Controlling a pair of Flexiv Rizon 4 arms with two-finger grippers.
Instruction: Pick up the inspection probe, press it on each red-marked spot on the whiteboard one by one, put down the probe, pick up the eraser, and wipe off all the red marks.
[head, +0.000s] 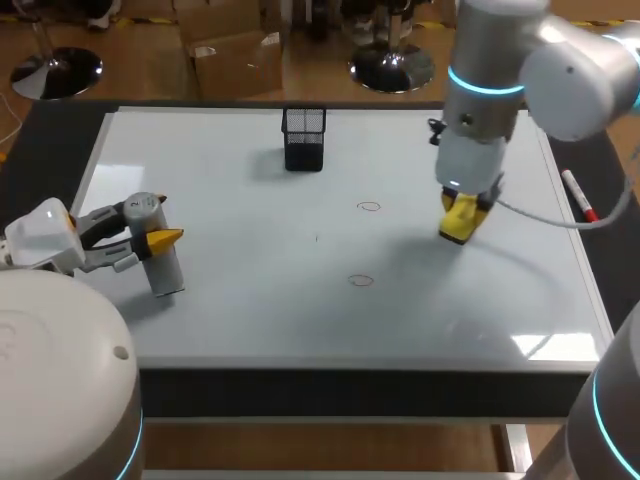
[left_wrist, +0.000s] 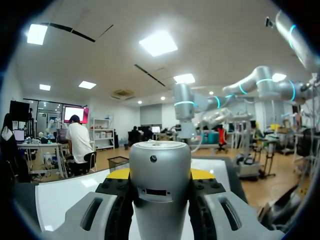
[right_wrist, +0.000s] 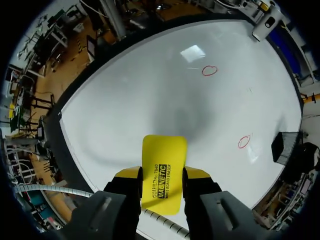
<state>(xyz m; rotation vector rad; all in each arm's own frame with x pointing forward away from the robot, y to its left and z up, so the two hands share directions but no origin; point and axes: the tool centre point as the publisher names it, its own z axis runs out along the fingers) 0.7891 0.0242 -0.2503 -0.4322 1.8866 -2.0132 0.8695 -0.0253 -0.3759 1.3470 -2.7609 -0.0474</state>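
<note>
The probe (head: 158, 250), a grey cylinder, stands upright near the left edge of the whiteboard (head: 250, 310). My left gripper (head: 152, 240) is shut on its upper part. In the left wrist view the probe (left_wrist: 160, 190) fills the space between the yellow tips of that gripper (left_wrist: 160, 175). My right gripper (head: 462, 222) is shut on the yellow eraser (head: 458, 220) and hangs over the board's right half. The eraser (right_wrist: 163, 172) sticks out past the right gripper (right_wrist: 162, 176). Two red circles (head: 369, 207) (head: 361, 281) are drawn mid-board, and both red circles (right_wrist: 209, 70) (right_wrist: 244, 142) show left of the eraser.
A black mesh pen holder (head: 303, 138) stands at the back middle of the board, and the pen holder (right_wrist: 285, 147) shows beyond the nearer circle. A red-capped marker (head: 578, 195) lies on the board's right border. A cable trails from my right wrist toward it.
</note>
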